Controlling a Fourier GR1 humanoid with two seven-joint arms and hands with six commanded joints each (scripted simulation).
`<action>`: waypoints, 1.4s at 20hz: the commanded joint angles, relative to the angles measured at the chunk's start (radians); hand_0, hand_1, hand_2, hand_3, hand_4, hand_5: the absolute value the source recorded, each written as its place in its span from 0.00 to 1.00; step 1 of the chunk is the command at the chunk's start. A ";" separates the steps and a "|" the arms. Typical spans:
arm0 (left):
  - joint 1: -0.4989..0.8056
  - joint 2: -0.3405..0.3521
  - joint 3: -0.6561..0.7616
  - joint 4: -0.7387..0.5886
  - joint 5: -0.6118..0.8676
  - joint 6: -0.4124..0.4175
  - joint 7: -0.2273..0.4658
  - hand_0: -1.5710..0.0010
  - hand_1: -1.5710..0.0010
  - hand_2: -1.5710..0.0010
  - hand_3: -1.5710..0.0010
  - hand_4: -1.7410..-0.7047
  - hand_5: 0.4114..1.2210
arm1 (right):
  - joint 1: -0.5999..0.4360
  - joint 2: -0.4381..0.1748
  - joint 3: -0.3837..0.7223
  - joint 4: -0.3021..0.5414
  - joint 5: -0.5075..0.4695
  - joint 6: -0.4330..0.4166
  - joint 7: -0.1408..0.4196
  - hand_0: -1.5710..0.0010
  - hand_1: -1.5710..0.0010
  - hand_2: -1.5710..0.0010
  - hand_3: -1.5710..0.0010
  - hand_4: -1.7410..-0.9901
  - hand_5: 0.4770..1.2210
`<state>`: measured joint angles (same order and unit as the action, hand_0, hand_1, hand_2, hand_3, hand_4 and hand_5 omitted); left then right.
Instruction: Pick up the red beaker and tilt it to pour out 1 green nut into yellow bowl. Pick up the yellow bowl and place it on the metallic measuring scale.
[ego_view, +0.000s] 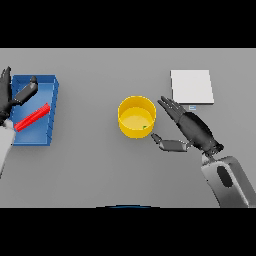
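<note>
- No brand, label or writing can be read on anything here; a small pale blue panel (192, 107) sits on the near edge of the scale, with nothing legible on it.
- One yellow bowl (131, 108) stands upright on the grey table (100, 165), just to the left of the right hand's fingertips and apart from them.
- Inside the bowl, near its right inner wall, lies one small green nut (145, 126).
- One blue tray (53, 107) sits at the far left, under and just right of the left hand.
- In the tray lies one red beaker (32, 117) on its side, slanting from lower left to upper right, just below the left thumb; whether anything is in it cannot be told.
- One metallic measuring scale (192, 86), a pale square plate, lies beyond the right hand, bare on top and well apart from the bowl.
- The right hand (192, 129) has its fingers straight and spread toward the bowl's right rim, the thumb reaching out below them toward the bowl's near side; it grips nothing.
- The left hand (11, 97) shows at the left edge over the tray's far corner, fingers pointing up and relaxed, thumb out over the tray, holding nothing.
</note>
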<state>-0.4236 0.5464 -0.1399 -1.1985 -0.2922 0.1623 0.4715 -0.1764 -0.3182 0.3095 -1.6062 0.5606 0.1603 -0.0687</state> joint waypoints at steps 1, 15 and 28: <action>0.008 -0.003 -0.007 -0.008 -0.005 0.002 0.008 0.99 0.99 0.99 0.99 0.97 0.33 | -0.035 -0.027 0.021 0.012 0.025 0.034 0.002 1.00 1.00 1.00 1.00 0.76 0.26; 0.015 0.018 -0.002 -0.020 0.002 -0.012 0.027 1.00 1.00 1.00 1.00 0.96 0.36 | -0.402 -0.094 0.312 0.293 0.292 0.248 -0.123 1.00 1.00 1.00 1.00 0.69 0.33; 0.028 0.034 0.015 0.001 0.014 -0.014 -0.009 1.00 1.00 1.00 1.00 0.96 0.35 | -0.541 -0.011 0.394 0.487 0.334 0.322 -0.126 1.00 1.00 1.00 1.00 0.63 0.35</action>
<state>-0.3954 0.5805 -0.1246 -1.1978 -0.2787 0.1488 0.4631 -0.7172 -0.3289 0.7037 -1.1188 0.8952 0.4824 -0.1927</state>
